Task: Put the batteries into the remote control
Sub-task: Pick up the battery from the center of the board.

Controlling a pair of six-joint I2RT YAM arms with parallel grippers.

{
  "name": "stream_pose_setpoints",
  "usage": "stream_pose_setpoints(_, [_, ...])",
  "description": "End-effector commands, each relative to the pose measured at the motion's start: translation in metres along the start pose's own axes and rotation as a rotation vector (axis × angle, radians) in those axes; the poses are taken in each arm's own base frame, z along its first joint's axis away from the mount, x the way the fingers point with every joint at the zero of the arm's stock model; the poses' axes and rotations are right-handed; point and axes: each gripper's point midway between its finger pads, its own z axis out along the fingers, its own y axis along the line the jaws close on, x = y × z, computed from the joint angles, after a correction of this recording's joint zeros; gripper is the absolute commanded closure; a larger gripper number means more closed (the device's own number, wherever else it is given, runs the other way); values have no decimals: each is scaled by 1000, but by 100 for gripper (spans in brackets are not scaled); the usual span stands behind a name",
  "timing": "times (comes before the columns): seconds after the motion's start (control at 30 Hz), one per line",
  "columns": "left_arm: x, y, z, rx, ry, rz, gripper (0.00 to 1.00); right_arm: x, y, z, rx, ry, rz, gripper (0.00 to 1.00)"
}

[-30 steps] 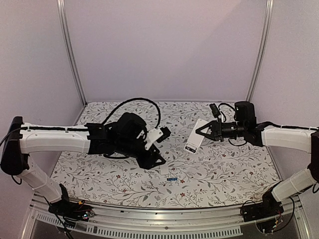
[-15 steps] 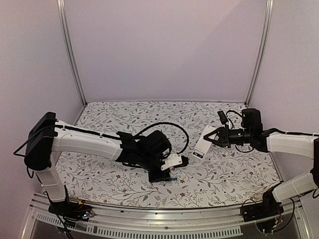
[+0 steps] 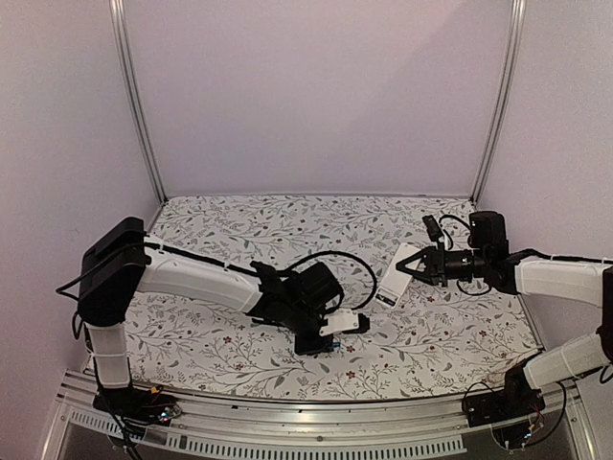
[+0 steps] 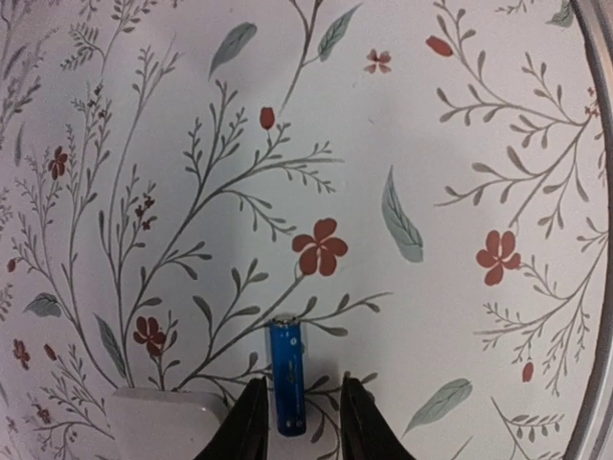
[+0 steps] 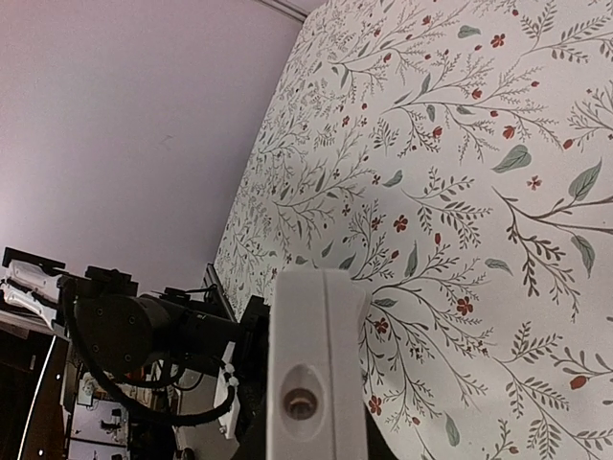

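1. Blue battery point(image 4: 285, 374) lies flat on the bench point(image 3: 220, 225) near the front edge, just beside a small flat white piece point(image 4: 158, 422), prob. the cover.
2. Change: your left tool point(image 4: 303, 402) has swung from mid-bench down to the front & now straddles the battery, one finger each side. Its jaws have narrowed a lot, but a sliver of gap shows on one side, so it's not clenched yet & nothing is grasped.
3. Remote control point(image 3: 396, 278) is off the bench, right of centre, clenched in the right tool point(image 3: 419, 268). It has drifted a bit right & lower; grip unchanged. The wrist view shows it end-on.
4. Meaning: the pick of batt. no. 1 looks about to land; nothing loaded yet. Black battery: can't find it in any view.
5. Watch: a slim round cell may roll or skid out as the jaws meet. Check it lifts w/ the tool before you head for the remote.
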Motion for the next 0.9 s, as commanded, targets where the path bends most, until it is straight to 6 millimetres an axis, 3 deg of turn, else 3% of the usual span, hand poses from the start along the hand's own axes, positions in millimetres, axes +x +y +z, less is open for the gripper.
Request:
stream_pose_setpoints(0.0, [3,2,11,-3,24,29,75,2,3,-3,-22,6,-13,100])
stream_pose_setpoints(0.2, [12,0,21,4,67,30,82,1,3,-2,-26,10,-8,100])
stream_pose_setpoints(0.33, [8,-6,11,0,63,59,90,3,1,0,-30,20,2,100])
stream_pose_setpoints(0.47, [-4,-1,-16,-46,28,63,100,2,2,4,-62,20,11,100])
stream_pose_setpoints(0.7, [-29,7,-95,-114,-38,129,100,10,18,25,-126,70,30,100])
stream_pose_setpoints(0.87, [-29,16,-128,-204,-13,195,100,18,35,49,-177,124,32,100])
